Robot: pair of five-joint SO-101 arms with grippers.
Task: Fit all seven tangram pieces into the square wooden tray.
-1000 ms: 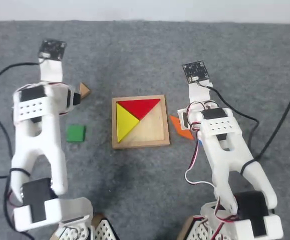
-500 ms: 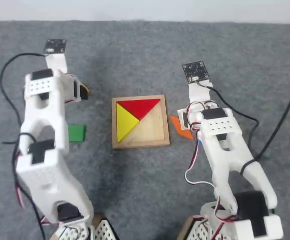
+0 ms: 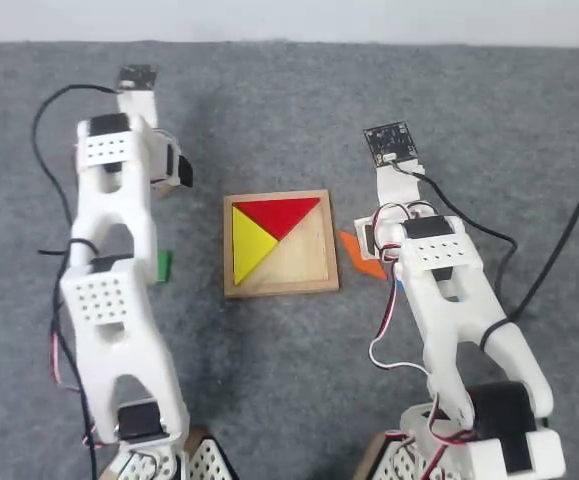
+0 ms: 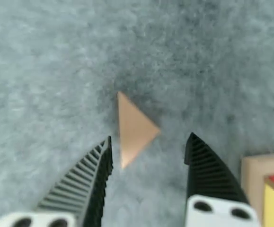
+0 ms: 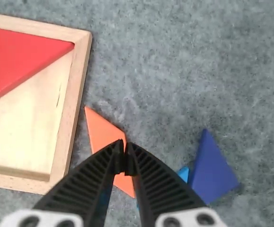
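1. The left arm (image 3: pixel 129 360) and right arm (image 3: pixel 454 310) are chunky white plastic shells.
2. Black servo blocks (image 3: pixel 504 410) sit in the joints.
3. Link faces carry grids of small round holes (image 3: pixel 101 296).
4. A black cable (image 3: pixel 37 118) loops off the left arm, and red, white and black wires (image 3: pixel 381 345) run along the right.
5. Each wrist has a dark circuit board (image 3: pixel 389 142).
6. The left fingers (image 4: pixel 92 175) and right fingers (image 5: pixel 96 177) are black, ribbed inside, on white bases.
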